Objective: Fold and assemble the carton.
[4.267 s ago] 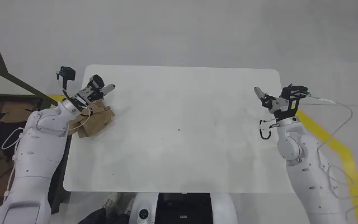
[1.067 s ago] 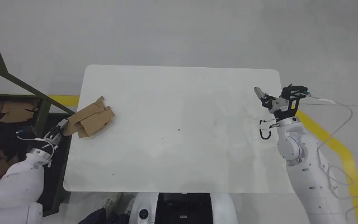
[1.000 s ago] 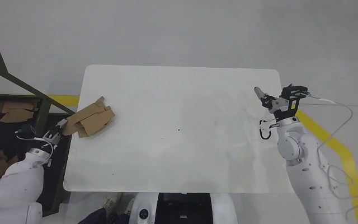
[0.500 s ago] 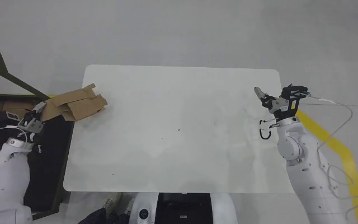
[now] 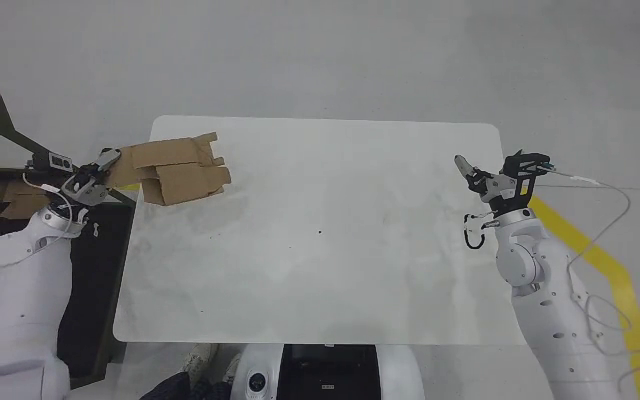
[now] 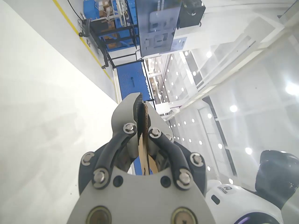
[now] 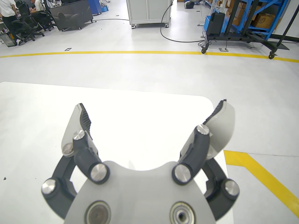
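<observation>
Brown flattened carton [image 5: 178, 170] is at the far left corner of the desk [image 5: 330, 280]. My left claw [image 6: 140, 108] is clamped tight on its edge. My right claw [image 7: 151, 115] sits wide open with nothing in it, near the desk's right edge.

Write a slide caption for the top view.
Left gripper holds the brown carton over the table's far-left corner; right gripper hangs open at the right edge.
</observation>
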`<state>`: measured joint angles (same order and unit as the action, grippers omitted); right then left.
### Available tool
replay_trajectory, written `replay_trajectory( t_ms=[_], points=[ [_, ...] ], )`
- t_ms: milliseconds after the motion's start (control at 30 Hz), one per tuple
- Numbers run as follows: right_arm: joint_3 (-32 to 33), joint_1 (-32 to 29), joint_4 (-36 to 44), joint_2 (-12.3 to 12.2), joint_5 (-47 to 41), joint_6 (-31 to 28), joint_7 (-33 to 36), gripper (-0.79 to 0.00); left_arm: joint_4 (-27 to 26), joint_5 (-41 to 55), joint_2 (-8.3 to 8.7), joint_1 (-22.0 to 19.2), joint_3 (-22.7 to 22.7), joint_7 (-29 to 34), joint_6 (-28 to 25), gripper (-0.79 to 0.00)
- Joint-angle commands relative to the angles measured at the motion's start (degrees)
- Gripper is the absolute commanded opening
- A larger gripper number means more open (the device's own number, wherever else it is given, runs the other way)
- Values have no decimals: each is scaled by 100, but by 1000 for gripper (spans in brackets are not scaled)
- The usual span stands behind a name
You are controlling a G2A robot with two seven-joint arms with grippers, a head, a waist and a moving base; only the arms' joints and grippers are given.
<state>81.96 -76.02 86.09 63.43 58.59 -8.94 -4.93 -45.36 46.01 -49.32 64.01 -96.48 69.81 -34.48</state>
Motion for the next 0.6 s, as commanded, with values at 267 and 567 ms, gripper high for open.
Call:
replay_trajectory(
  t_ms=[267,567],
  points=[
    [0,0,0,0,0,0,0,0,-465,-246,-235,-410,855,21,190,-785],
    [0,0,0,0,0,0,0,0,-877,-530,-420,-643,1497,-124,308,-785]
  ],
)
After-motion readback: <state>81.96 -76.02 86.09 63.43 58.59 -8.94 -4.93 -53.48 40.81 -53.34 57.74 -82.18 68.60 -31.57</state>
